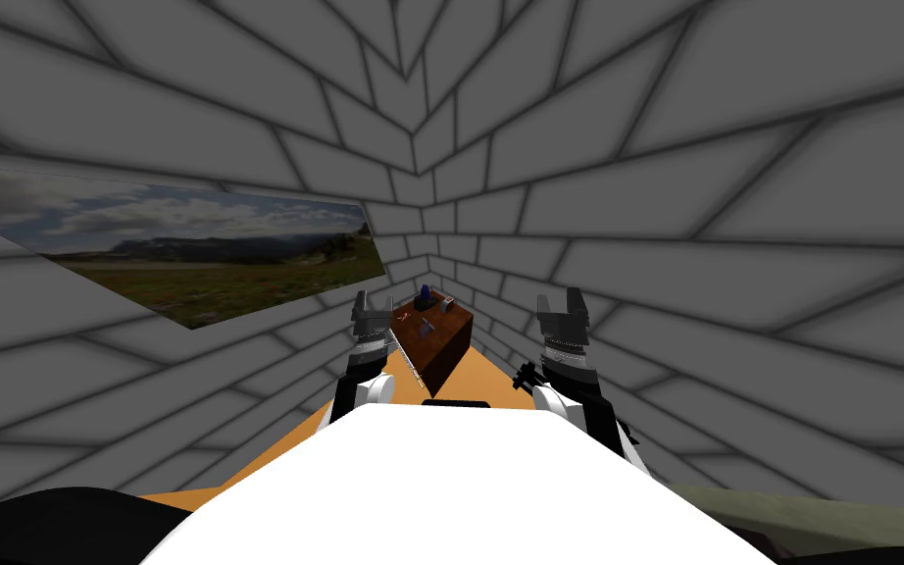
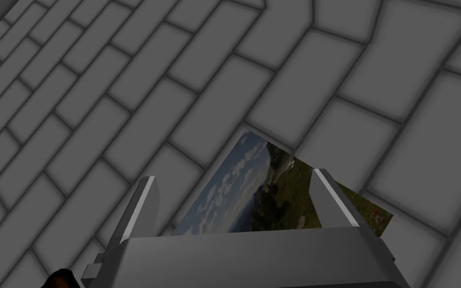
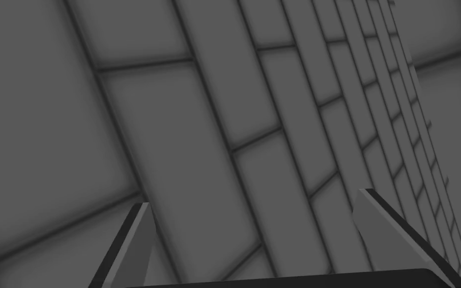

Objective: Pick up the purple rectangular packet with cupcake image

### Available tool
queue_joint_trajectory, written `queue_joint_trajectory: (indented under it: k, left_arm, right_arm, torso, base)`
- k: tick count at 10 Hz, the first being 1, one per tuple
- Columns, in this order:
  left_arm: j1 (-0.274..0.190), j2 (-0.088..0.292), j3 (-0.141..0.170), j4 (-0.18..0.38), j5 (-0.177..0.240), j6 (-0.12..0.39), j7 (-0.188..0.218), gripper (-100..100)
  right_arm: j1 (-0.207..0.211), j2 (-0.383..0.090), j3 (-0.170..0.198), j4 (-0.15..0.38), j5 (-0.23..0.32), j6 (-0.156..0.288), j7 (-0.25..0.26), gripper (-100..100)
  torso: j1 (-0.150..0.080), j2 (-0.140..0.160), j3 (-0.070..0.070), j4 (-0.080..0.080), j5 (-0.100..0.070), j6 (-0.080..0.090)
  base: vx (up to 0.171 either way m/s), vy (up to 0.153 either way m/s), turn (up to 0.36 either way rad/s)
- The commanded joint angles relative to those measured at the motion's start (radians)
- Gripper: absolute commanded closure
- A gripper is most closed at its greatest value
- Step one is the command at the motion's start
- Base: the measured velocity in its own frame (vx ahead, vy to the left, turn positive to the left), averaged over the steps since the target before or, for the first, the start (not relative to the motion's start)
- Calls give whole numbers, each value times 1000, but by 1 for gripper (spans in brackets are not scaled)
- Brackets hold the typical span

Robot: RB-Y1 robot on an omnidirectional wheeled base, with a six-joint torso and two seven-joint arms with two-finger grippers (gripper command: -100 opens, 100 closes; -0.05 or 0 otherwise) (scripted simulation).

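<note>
A brown block-shaped table [image 1: 440, 338] stands ahead on an orange floor, between my two raised arms. Small things lie on its top: a blue object [image 1: 425, 292], a grey one [image 1: 427, 326] and a small box [image 1: 448, 300]; none of them reads as a purple packet from here. My left gripper [image 1: 372, 304] is held up just left of the table, open, with nothing between its fingers [image 2: 142, 207]. My right gripper [image 1: 561, 302] is held up to the right of the table, open and empty too, its fingers [image 3: 132, 240] facing a grey wall.
Grey brick-patterned walls close in on both sides and ahead. A landscape picture [image 1: 215, 255] hangs on the left wall. The orange floor [image 1: 274, 456] runs as a narrow strip toward the table. A thin light rod [image 1: 403, 355] leans by the table's left side.
</note>
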Motion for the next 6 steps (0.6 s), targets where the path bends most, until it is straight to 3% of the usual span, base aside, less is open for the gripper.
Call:
queue_joint_trajectory:
  k: [1,4,5,6]
  left_arm:
    - [-16,41,12,33,10,28,1,-100]
    - [-56,100,41,112,34,95,5,-100]
    - [-56,100,41,112,34,95,5,-100]
    - [-73,119,54,147,45,126,7,-100]
  right_arm:
    - [0,0,0,0,0,0,0,0]
    - [0,0,0,0,0,0,0,0]
    - [0,0,0,0,0,0,0,0]
    - [0,0,0,0,0,0,0,0]
  torso:
    - [0,0,0,0,0,0]
    - [3,2,1,0,1,0]
    - [3,3,2,1,1,0]
    - [2,2,1,0,1,0]
  base:
    - [-15,14,-34]
    - [-42,33,-41]
    - [-27,25,-17]
    - [-20,20,-34]
